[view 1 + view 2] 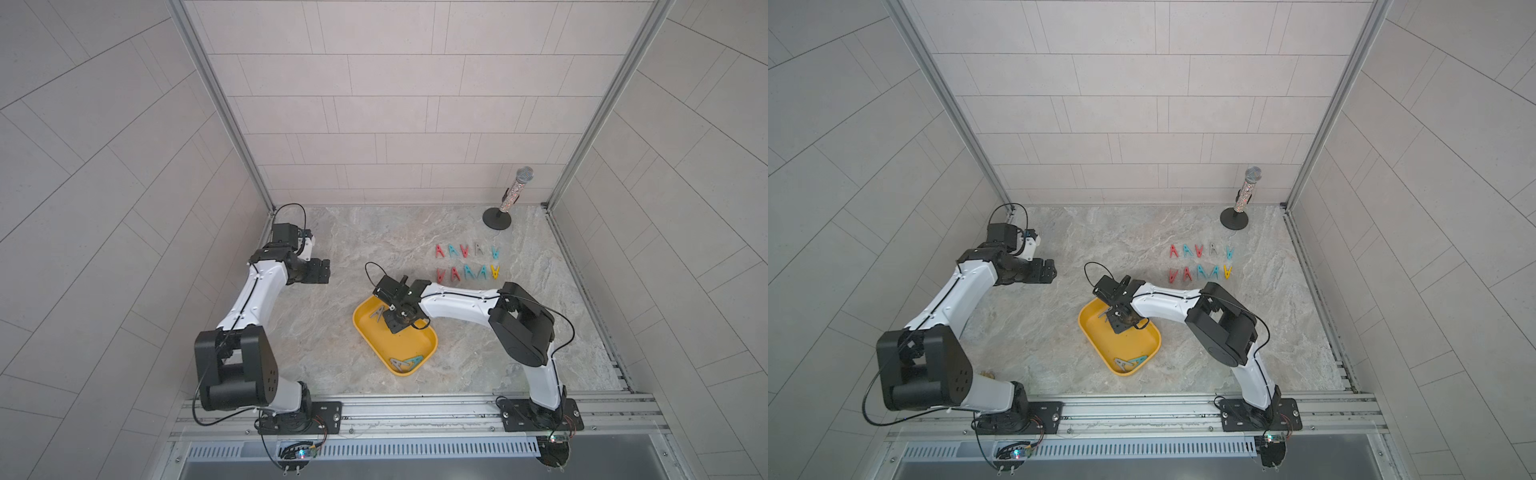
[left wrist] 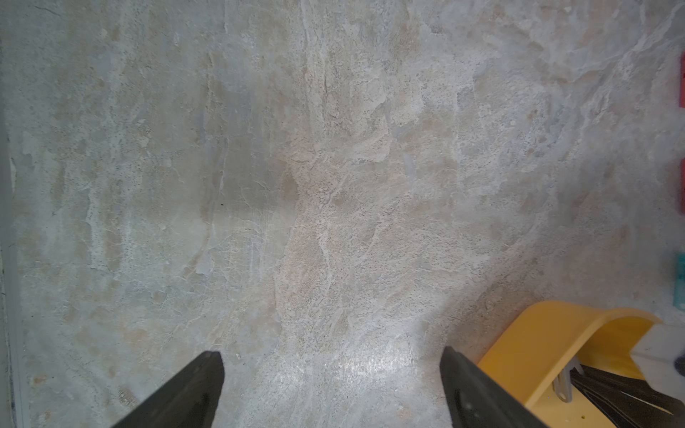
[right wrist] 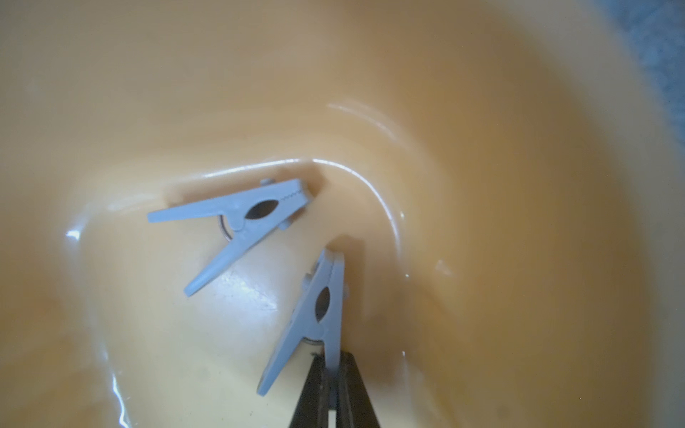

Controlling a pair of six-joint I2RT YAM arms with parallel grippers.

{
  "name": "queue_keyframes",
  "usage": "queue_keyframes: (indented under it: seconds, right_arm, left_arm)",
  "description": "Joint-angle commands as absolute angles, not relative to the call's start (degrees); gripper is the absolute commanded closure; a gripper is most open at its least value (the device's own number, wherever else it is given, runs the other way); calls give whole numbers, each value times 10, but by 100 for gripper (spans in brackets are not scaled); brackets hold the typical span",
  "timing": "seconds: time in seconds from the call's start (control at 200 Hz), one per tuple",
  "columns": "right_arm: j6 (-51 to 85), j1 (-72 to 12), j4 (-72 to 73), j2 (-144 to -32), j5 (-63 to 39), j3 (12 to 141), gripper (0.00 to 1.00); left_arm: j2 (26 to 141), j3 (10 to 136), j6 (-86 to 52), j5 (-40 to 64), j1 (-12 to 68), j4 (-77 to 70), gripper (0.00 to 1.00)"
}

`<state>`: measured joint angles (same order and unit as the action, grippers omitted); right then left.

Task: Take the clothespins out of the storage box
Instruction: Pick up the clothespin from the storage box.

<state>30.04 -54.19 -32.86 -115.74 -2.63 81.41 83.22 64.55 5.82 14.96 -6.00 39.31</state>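
Right end effector (image 3: pixel 332 370) clamped on one leg of grey A-shaped plastic clothespin (image 3: pixel 318 311), inside shallow yellow plastic storage box (image 3: pixel 482 222). Second grey clothespin (image 3: pixel 241 218) just beside. Left end effector (image 2: pixel 330 354) wide open over marbled surface (image 2: pixel 296 185). Coloured clothespins (image 1: pixel 469 272) in two rows outside box.

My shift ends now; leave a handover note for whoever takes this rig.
Left gripper: open, empty, over bare table beside the storage box.
Right gripper: shut on one leg of a grey clothespin in the box's far corner.
Done: ten clothespins in two rows on the table.
To do: four in the box: the gripped one, a second grey pin beside it, a grey-and-teal pair in the near corner.
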Motion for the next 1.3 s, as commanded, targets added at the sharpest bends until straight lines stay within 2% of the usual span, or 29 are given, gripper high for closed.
queue_keyframes:
  seconds: [0.0,0.12,0.5,0.736,1.291]
  right_arm:
    - [299,-540,-346,-1124,-15,803,94]
    - [297,-541,-345,-1110,-16,797,97]
    - [267,-541,-292,-1027,-57,749,98]
    - [245,-537,-296,-967,-32,744,99]
    - [214,-398,-331,-892,-37,687,99]
  left_arm:
    - [820,641,56,150,-64,395,1]
    - [821,641,56,150,-64,395,1]
    - [823,641,56,149,-64,394,1]
    - [824,641,56,150,-64,395,1]
    - [824,641,56,150,-64,395,1]
